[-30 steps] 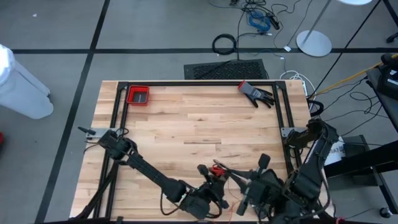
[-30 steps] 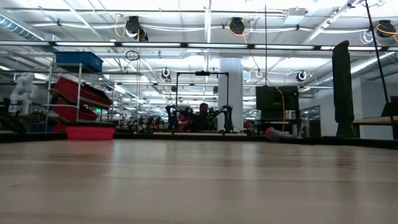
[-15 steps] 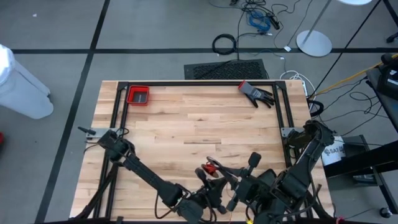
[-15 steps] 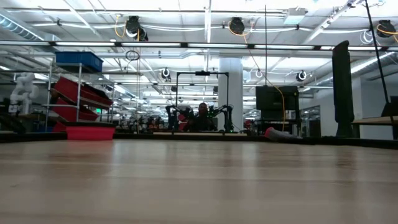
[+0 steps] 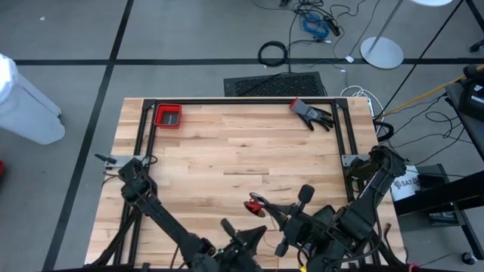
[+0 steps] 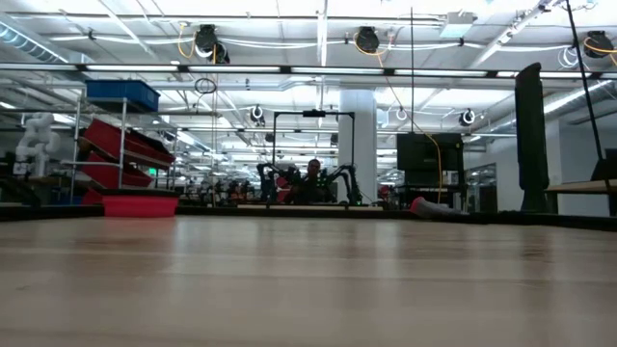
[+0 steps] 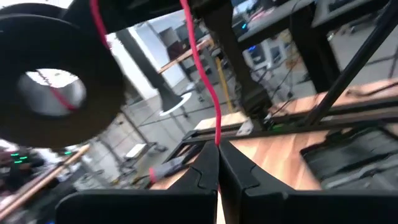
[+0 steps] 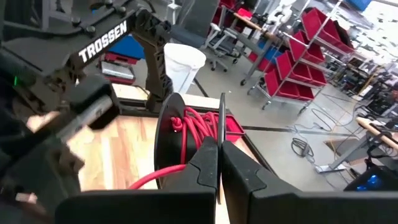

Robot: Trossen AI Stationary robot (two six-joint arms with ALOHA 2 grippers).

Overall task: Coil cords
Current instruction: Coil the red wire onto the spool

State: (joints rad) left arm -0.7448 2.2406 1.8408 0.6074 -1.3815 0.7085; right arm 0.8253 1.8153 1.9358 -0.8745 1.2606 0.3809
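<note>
The cord is a thin red string wound on a small spool (image 5: 255,204) with black disc sides and a pale centre (image 7: 53,93). The spool hangs above the table's near middle. My right gripper (image 5: 265,206) is shut on it, reaching in from the right. My left gripper (image 5: 253,230) sits just nearer the table's near edge and is shut on the loose red cord (image 7: 208,81). In the right wrist view the wound red turns (image 8: 198,134) lie between the two discs. The low view shows neither gripper nor the cord. My left gripper pinches a single strand of the red cord (image 7: 217,138) between its two fingertips. From there the strand runs on toward the spool, clear of the table and only slightly wavy. My right gripper pinches the rim of one black disc (image 8: 220,118) between its two fingers, the disc edge-on to them. The spool is lifted clear of the table.
A red bin (image 5: 168,115) sits at the table's far left corner and a black glove (image 5: 311,113) at the far right. A black frame rail (image 5: 242,100) runs round the table. The left arm (image 8: 102,40) stands close beside the spool.
My left gripper has drawn back from the spool toward the table's near edge, rolling as it went and staying shut on the cord. My right gripper has carried the spool a little toward the table's left.
</note>
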